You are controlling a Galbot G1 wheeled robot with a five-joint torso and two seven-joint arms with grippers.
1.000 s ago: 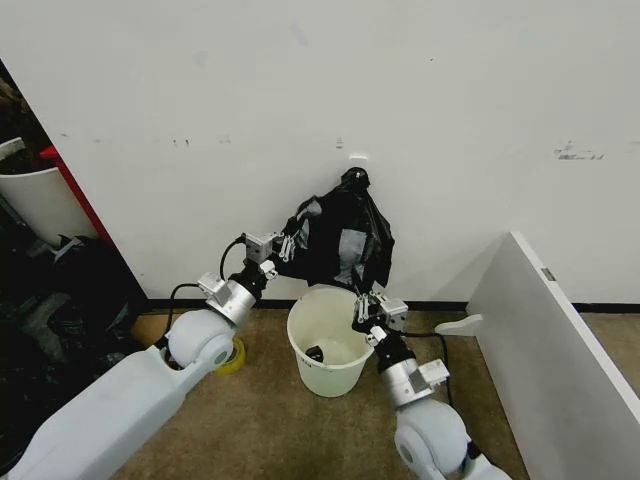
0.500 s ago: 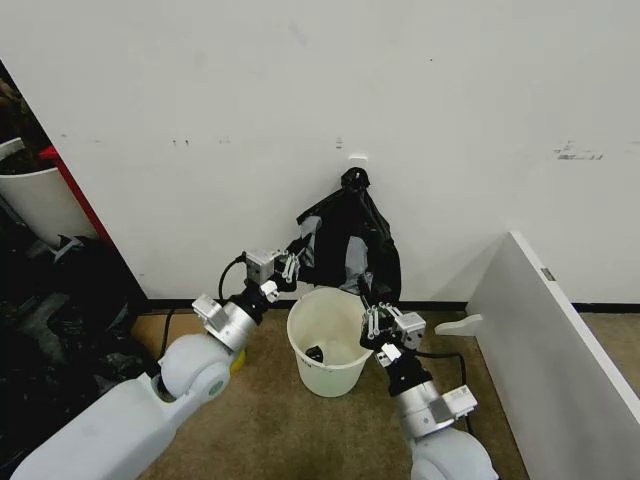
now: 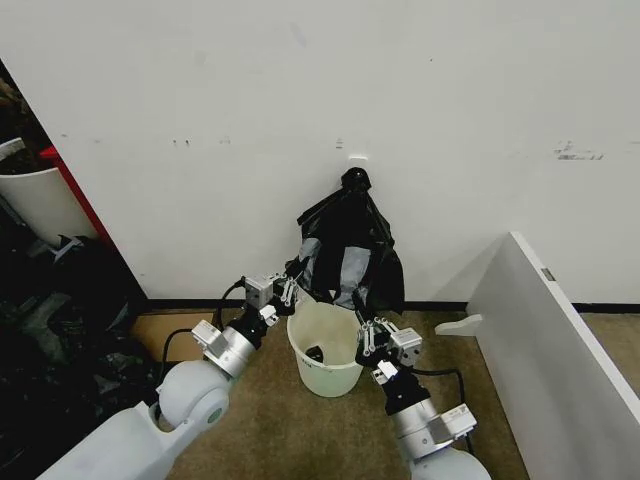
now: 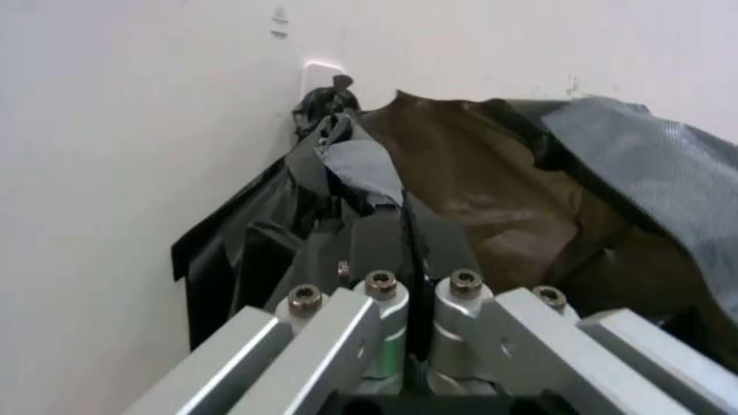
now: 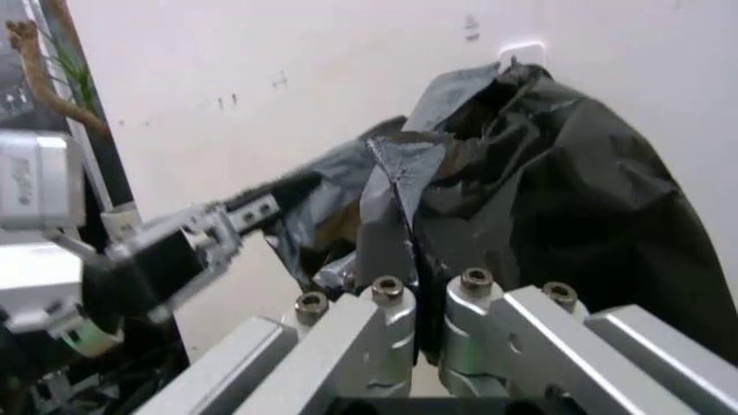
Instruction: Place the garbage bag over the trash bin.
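Here, bag: the garbage bag (image 3: 347, 250) hangs against the wall (image 3: 450, 120), its knotted top caught at a small white hook (image 3: 357, 160), its open lower hem stretched just above the far rim of the trash bin (image 3: 323, 350).
Bin: the cream-white bucket stands upright on the brown carpet (image 3: 270, 430) close to the wall, with a small dark item lying in its bottom.
Left grip: the left gripper (image 3: 288, 290) sits at the bag's left hem, beside the bin's left rim; in the left wrist view its fingers (image 4: 392, 251) are pressed together with black film pinched between them.
Right grip: the right gripper (image 3: 374, 333) is at the bin's right rim, jaws clamped on the bag's right hem, as the right wrist view shows with film gathered at the fingers (image 5: 386, 251).
Handling: the film looks very light, floppy and slick; I judge it will stretch or tear under a hard pull and slip from a shallow pinch.
Where to hold: the hem on opposite sides, as it is held, so the mouth stays wide enough to clear the rolled rim.
Edges: the wall presses close behind the bin, leaving little room on the far side.
Open room: a white panel (image 3: 560, 340) stands to the right, dark clutter (image 3: 60, 300) well to the left; carpet on the near side lies open.
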